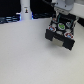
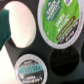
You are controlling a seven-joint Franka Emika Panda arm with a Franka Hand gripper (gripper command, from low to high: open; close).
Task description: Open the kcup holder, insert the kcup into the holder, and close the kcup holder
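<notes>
The black kcup holder (image 1: pixel 59 36) stands on the white table at the exterior view's right, with its tray of round slots pulled out. My gripper (image 1: pixel 62 19) hangs just over the tray; its fingers merge with the dark tray, so whether they hold anything is unclear. Close up in the wrist view, a green-topped kcup (image 2: pixel 59 22) looms large over the black tray (image 2: pixel 60 62). A smaller dark-topped pod (image 2: pixel 30 67) sits in a slot beside it. A white round shape (image 2: pixel 17 25) lies next to them. No finger shows clearly in the wrist view.
A white upright post (image 1: pixel 25 10) stands at the back toward the exterior view's left, in front of dark equipment (image 1: pixel 10 19). A teal blurred shape (image 2: pixel 5 25) sits at the wrist view's edge. White tabletop (image 1: pixel 25 55) stretches in front of the holder.
</notes>
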